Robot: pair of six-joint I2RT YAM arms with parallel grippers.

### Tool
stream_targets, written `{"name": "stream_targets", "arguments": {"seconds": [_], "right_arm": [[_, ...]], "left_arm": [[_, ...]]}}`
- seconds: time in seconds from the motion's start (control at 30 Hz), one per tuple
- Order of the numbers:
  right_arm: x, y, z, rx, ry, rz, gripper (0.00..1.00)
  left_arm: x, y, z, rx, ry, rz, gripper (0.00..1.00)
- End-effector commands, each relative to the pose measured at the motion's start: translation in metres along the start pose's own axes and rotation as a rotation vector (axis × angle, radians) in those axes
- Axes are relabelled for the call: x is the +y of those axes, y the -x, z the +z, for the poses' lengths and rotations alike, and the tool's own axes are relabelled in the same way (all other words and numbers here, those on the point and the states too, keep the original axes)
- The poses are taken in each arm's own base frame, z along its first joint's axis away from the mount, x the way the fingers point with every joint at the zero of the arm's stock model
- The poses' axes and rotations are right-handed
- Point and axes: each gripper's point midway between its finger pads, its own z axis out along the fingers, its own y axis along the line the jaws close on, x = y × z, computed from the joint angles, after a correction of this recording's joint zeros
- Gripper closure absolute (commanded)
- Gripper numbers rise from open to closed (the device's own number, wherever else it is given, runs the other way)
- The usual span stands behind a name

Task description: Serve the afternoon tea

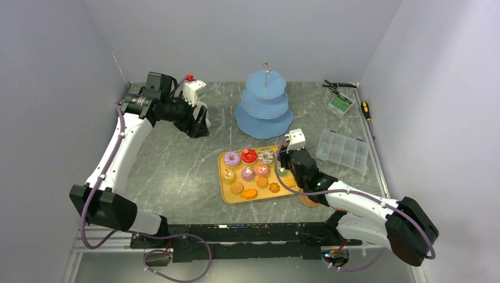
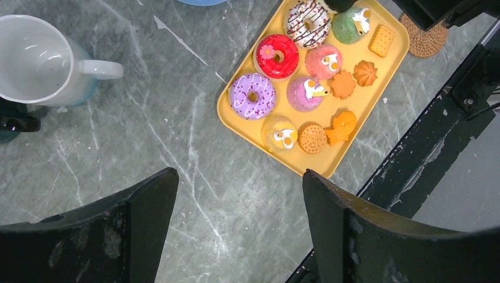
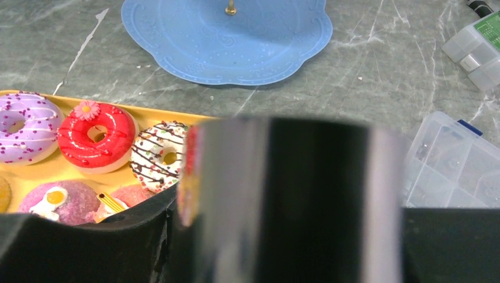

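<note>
The serving is judged to be at its opening step: every treat is seen on the yellow tray (image 2: 354, 109), just near of the light-blue stand (image 1: 265, 106), whose tiers are bare. The right gripper (image 1: 284, 160) is lowered over the tray's far right corner, just beside the green cupcake (image 2: 348, 26). Whether its fingers are pinching anything cannot be told, since a dark blurred shape fills the space between them in the right wrist view (what it is cannot be made out). The left gripper (image 2: 239, 183) is held above the far left of the desk (image 2: 118, 147), its fingers (image 2: 135, 224) spread wide with nothing between them.

Next, a firm hold on the treat in that corner, beyond the green cupcake, would be called for, then a lift clear of the tray's rim and a carry to a tier on the far side.

The white mug (image 2: 35, 59) is shown clearly only by the left wrist view, left of the tray; in the top view it is partly hidden behind the left gripper. The stand's full height is given by the top view alone; from the right wrist only its bottom tier is seen.
</note>
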Motion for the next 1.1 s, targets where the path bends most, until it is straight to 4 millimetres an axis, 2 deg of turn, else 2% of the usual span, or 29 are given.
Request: {"name": "stream_targets", "arguments": {"seconds": [0.0,0.17,0.33,0.63,0.9,1.07], "right_arm": [[-0.002,0.045,-0.001,-0.111,-0.008,0.025,0.57],[-0.012,0.095,-0.007,-0.235,-0.031,0.017,0.59],[-0.025,0.117,0.004,-0.284,-0.047,0.010,0.58],[-0.033,0.124,0.042,-0.278,-0.021,0.023,0.58],[-0.047,0.130,0.071,-0.298,-0.023,0.064,0.59],[-0.046,0.128,0.094,-0.281,-0.011,0.069,0.59]], "left_arm": [[-0.005,0.012,-0.010,-0.056,0.002,0.030,0.17],[-0.001,0.009,-0.006,-0.039,0.011,0.012,0.17],[0.002,0.010,-0.004,-0.031,0.016,0.007,0.17],[0.003,0.015,-0.007,-0.052,0.027,0.026,0.17],[0.002,0.019,-0.009,-0.067,0.026,0.039,0.17],[0.003,0.019,-0.008,-0.070,0.027,0.036,0.17]]}}
